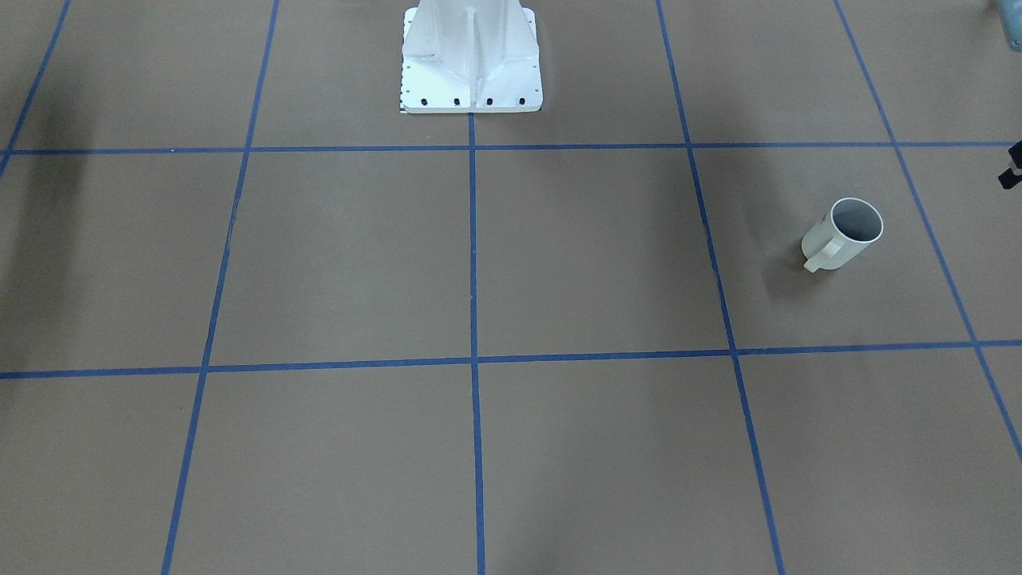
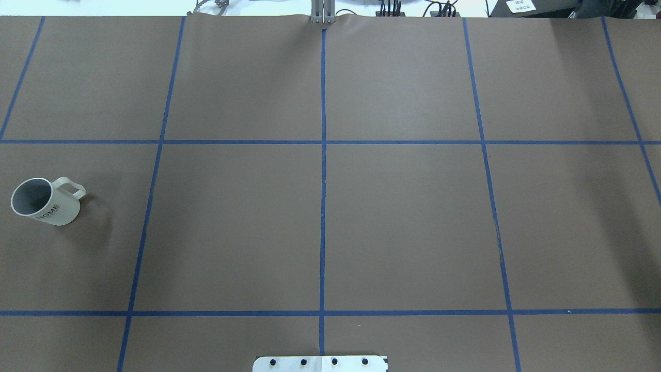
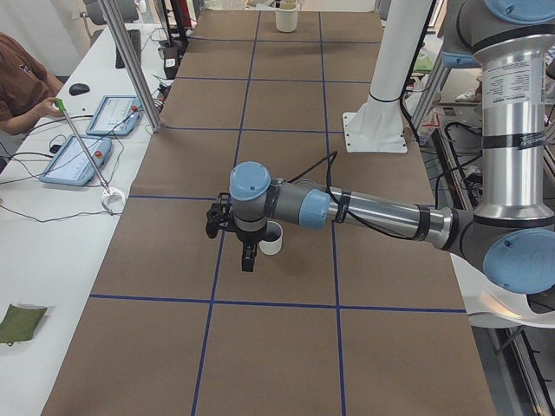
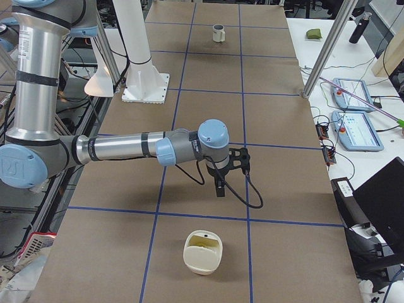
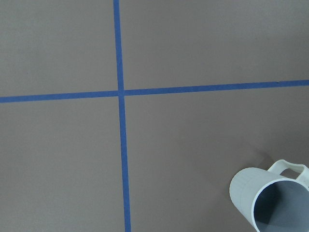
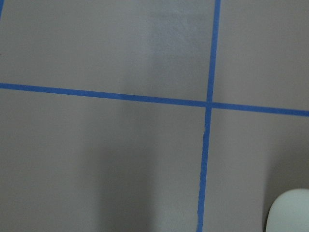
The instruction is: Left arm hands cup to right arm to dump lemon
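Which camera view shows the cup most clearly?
Overhead exterior: the whole cup, with handle, inside and "HOME" lettering. Front-facing shows it whole too, no lettering. The left wrist view crops it; in exterior left the left arm partly hides it; in exterior right it is far and small. Right wrist: absent.

A small cream-white mug (image 2: 58, 211) with a squared handle and grey inside stands upright near the left end of the brown table (image 2: 403, 222). Black "HOME" lettering marks its side.
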You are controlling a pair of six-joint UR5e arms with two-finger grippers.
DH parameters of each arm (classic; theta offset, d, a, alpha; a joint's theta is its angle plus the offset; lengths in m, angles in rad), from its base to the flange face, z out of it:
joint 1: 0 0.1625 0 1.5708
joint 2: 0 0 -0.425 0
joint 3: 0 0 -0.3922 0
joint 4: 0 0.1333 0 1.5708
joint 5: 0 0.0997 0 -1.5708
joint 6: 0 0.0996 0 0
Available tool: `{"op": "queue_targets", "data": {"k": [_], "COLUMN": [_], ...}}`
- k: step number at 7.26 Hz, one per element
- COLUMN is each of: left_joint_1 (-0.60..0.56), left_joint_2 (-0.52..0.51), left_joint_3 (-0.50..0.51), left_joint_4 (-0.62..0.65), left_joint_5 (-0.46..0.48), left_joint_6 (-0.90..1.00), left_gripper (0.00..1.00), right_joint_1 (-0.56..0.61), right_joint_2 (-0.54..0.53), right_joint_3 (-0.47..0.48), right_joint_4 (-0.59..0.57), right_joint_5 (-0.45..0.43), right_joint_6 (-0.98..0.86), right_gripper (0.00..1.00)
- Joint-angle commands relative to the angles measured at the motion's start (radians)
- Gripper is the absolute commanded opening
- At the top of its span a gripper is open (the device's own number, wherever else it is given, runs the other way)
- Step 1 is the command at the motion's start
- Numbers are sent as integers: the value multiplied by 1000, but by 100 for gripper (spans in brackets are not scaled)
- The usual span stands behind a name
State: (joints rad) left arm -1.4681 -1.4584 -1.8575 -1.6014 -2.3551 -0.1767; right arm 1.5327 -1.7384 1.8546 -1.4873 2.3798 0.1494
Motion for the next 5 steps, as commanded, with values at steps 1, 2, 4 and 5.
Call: {"op": "queue_targets", "data": {"k": [1, 2, 4, 5], "left_joint_1": [-8, -6, -6, -6], "left_joint_2": [12, 10, 10, 10], "left_joint_3": [4, 6, 20, 35], "left_joint_4": [12, 11, 11, 2], "left_joint_5": [-1, -3, -4, -3], "left_joint_6": [0, 0, 0, 2], "left_gripper": [100, 100, 100, 100], "right_joint_1": [14, 4, -12, -12], "right_joint_2": [-25, -21, -15, -23], "right_joint_3": [5, 3, 9, 5], "right_joint_4": [-57, -94, -126, -128], "right_joint_5": [6, 6, 13, 21], "right_joint_6": [-4, -4, -4, -4], "right_gripper": [100, 100, 100, 100]}}
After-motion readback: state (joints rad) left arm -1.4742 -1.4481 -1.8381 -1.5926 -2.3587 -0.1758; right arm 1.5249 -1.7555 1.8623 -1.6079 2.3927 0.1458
